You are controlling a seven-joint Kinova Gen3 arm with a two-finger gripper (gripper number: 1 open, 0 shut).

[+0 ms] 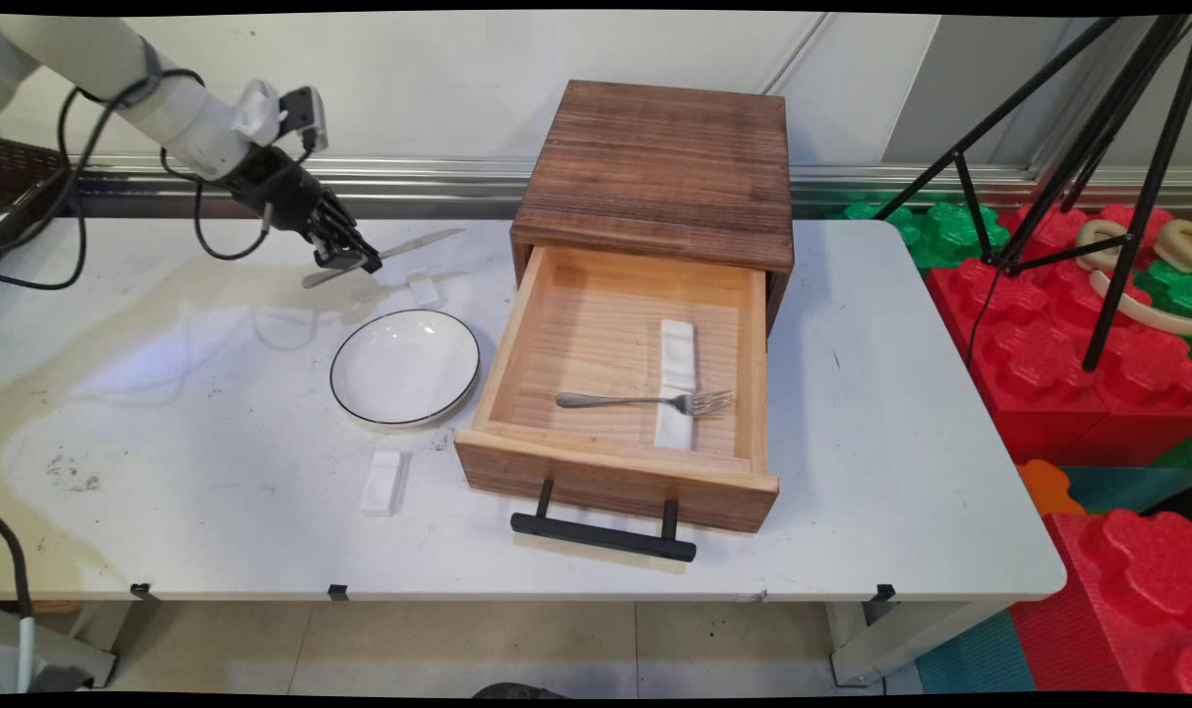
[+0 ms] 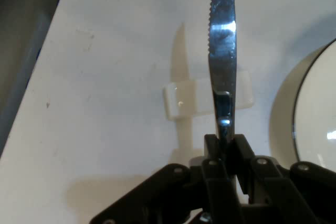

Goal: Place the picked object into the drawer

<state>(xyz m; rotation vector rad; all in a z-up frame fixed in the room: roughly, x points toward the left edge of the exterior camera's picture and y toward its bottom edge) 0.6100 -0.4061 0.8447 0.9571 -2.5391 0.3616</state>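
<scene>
My gripper is shut on a steel table knife and holds it a little above the table at the back left. In the hand view the serrated knife runs up from between the closed fingertips. Below it on the table lies a small white rest, seen in the main view as a white block. A white plate with a dark rim sits just in front of that, its edge at the right of the hand view.
A wooden box stands behind its pulled-out drawer, which holds a fork across a white rest. Another white rest lies near the front. Red foam blocks and a tripod stand right of the table.
</scene>
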